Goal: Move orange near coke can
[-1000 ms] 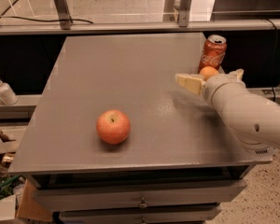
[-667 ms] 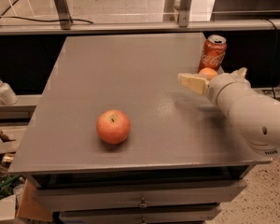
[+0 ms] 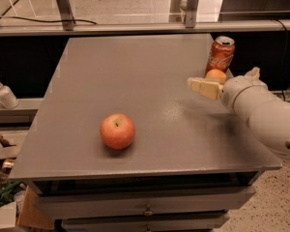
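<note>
Even overhead light falls on the table; you see a pale sheen across the middle and right of its grey top. The apple throws a short, soft shadow at its base on the near side. The gripper, at the table's right edge just before the orange and can, casts a broad, faint shadow on the top beneath the arm. The floor beyond is brightest. The gap behind the table is dark. The can's lid carries a small highlight.
</note>
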You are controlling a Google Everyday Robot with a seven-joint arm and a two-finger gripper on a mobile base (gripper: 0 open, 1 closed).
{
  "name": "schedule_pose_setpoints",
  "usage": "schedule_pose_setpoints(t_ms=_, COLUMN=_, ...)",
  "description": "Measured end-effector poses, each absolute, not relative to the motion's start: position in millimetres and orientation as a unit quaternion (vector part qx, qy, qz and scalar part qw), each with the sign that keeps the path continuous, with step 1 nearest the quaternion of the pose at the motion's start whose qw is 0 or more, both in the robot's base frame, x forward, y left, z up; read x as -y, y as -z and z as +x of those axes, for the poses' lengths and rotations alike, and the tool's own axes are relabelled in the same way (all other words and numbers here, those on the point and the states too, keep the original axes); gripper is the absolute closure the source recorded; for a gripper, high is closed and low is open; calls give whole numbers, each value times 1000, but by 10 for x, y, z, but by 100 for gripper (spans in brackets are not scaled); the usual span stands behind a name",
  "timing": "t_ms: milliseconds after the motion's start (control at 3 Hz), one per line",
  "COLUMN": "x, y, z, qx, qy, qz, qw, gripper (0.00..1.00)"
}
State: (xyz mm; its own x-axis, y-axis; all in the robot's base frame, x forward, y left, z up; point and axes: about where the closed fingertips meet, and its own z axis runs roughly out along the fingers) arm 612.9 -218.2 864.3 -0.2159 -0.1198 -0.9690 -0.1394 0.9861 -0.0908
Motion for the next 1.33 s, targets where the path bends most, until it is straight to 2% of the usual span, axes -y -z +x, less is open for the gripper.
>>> schedule_pose_setpoints(t_ms=1000, x=2187, y=-8752, z=5970, qx=-771, qy=-11, qz=-124, qw=625, gripper=0)
schedule_pose_setpoints(t_ms=1333, x=2511, y=-8891, z=5729, qx=-763, qy=-10, qz=-165, qw=625, gripper=0)
